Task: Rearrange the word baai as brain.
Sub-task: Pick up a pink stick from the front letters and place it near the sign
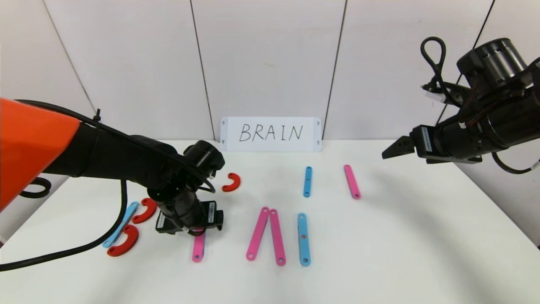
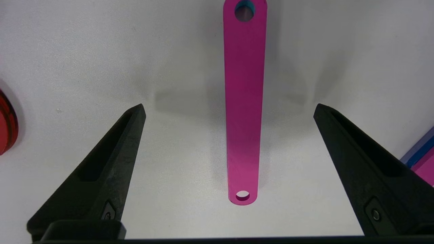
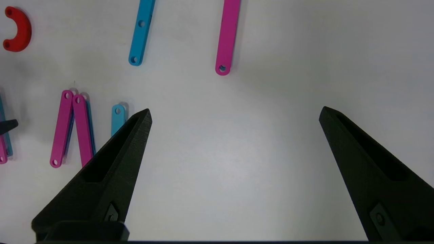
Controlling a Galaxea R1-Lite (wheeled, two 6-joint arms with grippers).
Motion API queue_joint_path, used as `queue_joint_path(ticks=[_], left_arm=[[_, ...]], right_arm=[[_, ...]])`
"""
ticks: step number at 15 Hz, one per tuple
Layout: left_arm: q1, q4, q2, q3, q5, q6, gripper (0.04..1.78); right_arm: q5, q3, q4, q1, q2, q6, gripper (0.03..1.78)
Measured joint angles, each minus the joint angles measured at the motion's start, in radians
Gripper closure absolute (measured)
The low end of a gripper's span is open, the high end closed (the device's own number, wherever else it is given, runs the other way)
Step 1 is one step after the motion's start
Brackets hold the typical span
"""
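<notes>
The unfinished word brain lies as a front row of flat pieces: a light blue strip (image 1: pixel 121 223) with two red curves (image 1: pixel 145 210), a pink strip (image 1: pixel 198 249), a pink pair (image 1: pixel 268 234) leaning together, and a blue strip (image 1: pixel 303 239). My left gripper (image 1: pixel 192 228) points down over the second letter. In the left wrist view it (image 2: pixel 229 108) is open, astride the pink strip (image 2: pixel 243 101) without touching it. My right gripper (image 1: pixel 390 150) hangs raised at the right, open (image 3: pixel 235 113) over bare table. A built brain is out of view.
A loose red curve (image 1: pixel 231 182), a blue strip (image 1: pixel 307 181) and a pink strip (image 1: pixel 352 181) lie behind the row. The white card handwritten BRAIN (image 1: pixel 270 133) stands against the back wall. A black cable (image 1: pixel 63 253) trails across the table's left side.
</notes>
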Motion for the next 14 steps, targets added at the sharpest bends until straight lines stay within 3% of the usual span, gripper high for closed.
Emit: queue_joint_path(ticks=[4, 7, 10, 14], left_arm=[[0.000, 0.000, 0.009, 0.000, 0.000, 0.000, 0.09], [0.000, 0.000, 0.014, -0.002, 0.000, 0.000, 0.24], [0.000, -0.006, 0.021, -0.004, -0.001, -0.001, 0.63], [0.000, -0.019, 0.026, -0.004, 0.000, -0.001, 1.35]], right_arm=[[-0.001, 0.000, 0.000, -0.001, 0.000, 0.000, 0.08], [-0.001, 0.000, 0.000, -0.001, -0.001, 0.001, 0.08], [-0.001, 0.000, 0.000, -0.001, -0.002, 0.000, 0.08], [-0.001, 0.000, 0.000, -0.001, -0.004, 0.001, 0.08]])
